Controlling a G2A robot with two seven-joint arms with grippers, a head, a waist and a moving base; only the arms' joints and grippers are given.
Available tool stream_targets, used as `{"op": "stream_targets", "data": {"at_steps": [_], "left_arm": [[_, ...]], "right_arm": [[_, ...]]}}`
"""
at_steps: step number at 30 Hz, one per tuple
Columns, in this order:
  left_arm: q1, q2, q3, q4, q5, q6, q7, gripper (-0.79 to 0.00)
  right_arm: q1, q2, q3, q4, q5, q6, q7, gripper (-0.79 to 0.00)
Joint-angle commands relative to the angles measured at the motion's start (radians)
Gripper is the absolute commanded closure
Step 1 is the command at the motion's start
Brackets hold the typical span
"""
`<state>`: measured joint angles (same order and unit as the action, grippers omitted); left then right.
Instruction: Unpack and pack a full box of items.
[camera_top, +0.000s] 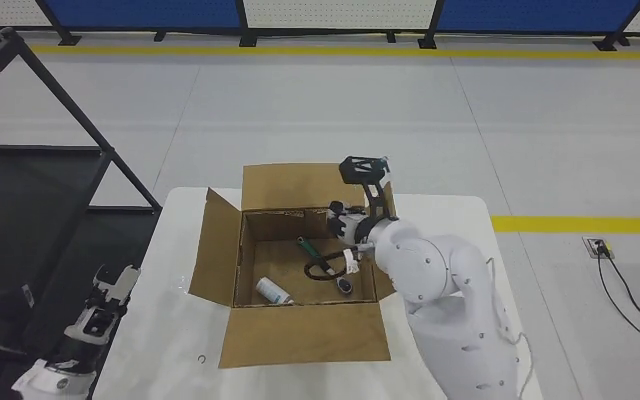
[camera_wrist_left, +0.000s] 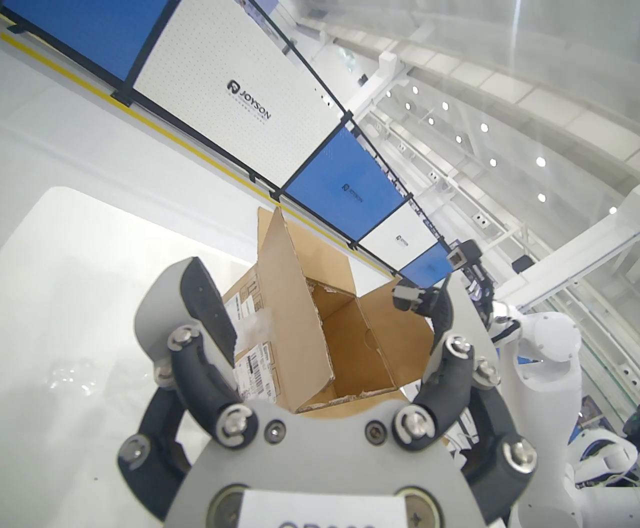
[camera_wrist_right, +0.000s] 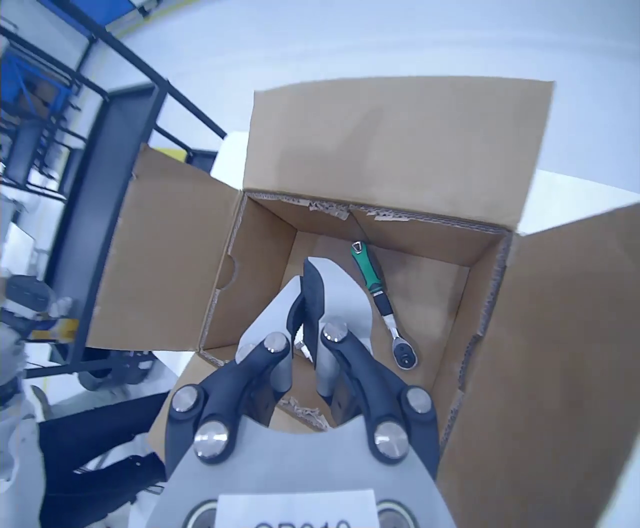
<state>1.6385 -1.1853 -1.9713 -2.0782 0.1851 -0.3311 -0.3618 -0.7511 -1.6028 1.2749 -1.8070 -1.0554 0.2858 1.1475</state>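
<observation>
Two grippers frame the scene. Farthest left, just off the left edge of the white table (camera_top: 170, 340), the left gripper (camera_wrist_left: 320, 295) hangs with its fingers spread wide and nothing between them. It faces the brown cardboard box (camera_top: 215, 250) from well apart. That box stands on the table with all four flaps folded outward. Inside it, toward the left and near the front wall, lies a small white cylinder (camera_top: 272, 291), perhaps a can or bottle; the view is too coarse to tell. To its right a ratchet wrench with a green-and-black handle (camera_wrist_right: 382, 302) lies flat on the box floor, handle toward the back wall. Over the box's right part the right gripper (camera_wrist_right: 311, 280) points nearly level, fingers pressed together, apart from the wrench.
</observation>
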Motion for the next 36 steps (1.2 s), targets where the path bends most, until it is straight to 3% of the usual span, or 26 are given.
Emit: {"op": "stream_targets", "data": {"at_steps": [1, 7, 12, 19, 26, 30, 36], "left_arm": [[-0.019, 0.002, 0.032, 0.011, 0.040, -0.002, -0.013, -0.785], [-0.066, 0.005, 0.105, 0.031, 0.103, -0.005, -0.035, -0.785], [-0.072, 0.008, 0.139, 0.025, 0.123, -0.012, -0.057, -0.785], [-0.075, 0.011, 0.189, 0.002, 0.143, -0.020, -0.082, -0.785], [-0.094, 0.015, 0.239, -0.033, 0.162, -0.029, -0.125, -0.785], [-0.135, 0.018, 0.295, -0.016, 0.190, -0.034, -0.158, -0.785], [-0.212, 0.020, 0.390, 0.030, 0.215, -0.031, -0.216, -0.785]], "right_arm": [[-0.066, 0.009, 0.078, -0.097, 0.009, 0.013, -0.002, 0.000], [-0.203, 0.030, 0.264, -0.225, 0.086, 0.029, -0.021, 0.000], [-0.233, 0.043, 0.318, -0.168, 0.094, 0.020, -0.010, 0.000], [-0.157, 0.060, 0.286, -0.015, 0.081, -0.054, 0.071, 0.000], [-0.125, 0.067, 0.239, 0.049, 0.210, -0.182, 0.071, 0.000], [-0.100, 0.070, 0.205, 0.105, 0.279, -0.239, 0.053, 0.000], [-0.063, 0.069, 0.125, 0.175, 0.255, -0.218, -0.019, 0.000]]}}
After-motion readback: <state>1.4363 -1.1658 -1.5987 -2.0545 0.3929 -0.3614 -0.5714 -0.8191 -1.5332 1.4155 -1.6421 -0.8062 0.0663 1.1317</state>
